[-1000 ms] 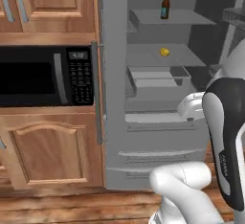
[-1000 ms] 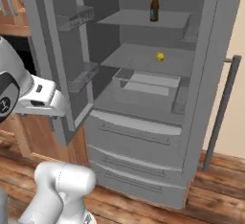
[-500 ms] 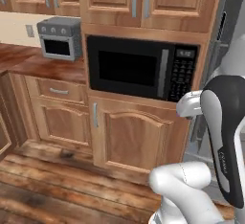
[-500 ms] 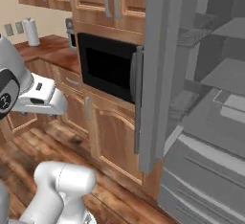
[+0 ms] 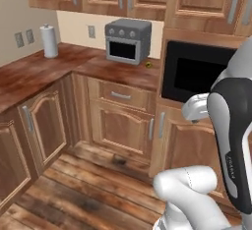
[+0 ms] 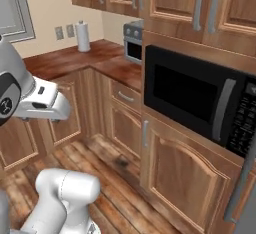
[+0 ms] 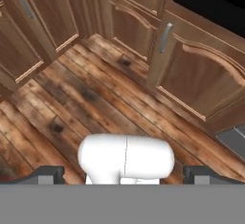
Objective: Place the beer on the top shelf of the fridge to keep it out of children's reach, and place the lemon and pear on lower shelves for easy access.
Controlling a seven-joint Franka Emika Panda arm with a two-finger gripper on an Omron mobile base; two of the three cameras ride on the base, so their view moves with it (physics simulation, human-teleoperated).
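Starting at your far left in the left base view, a white paper towel roll (image 5: 48,41) stands upright on the wooden counter (image 5: 44,69), close to the wall. The counter turns the corner and runs right to the small grey toaster oven (image 5: 128,41). Just beside the oven's right lower corner, on the counter, lies a small yellow-green fruit that looks to be the pear (image 5: 149,64). It is too small for you to tell more than its colour. Right of it, the black microwave (image 5: 197,74) is set into the cabinets.

In the right base view you get the same run from the other side: paper towel roll (image 6: 82,36), toaster oven (image 6: 132,40) half hidden behind the cabinet edge, then the microwave (image 6: 200,95). At the far right edge is a grey sliver of the fridge (image 6: 248,218) with its long bar handle.

In the hand view the pincer (image 7: 124,175) points down at the plank floor (image 7: 72,98) in front of the lower cabinets. Its two dark fingertips (image 7: 45,174) stand wide apart with nothing between them.
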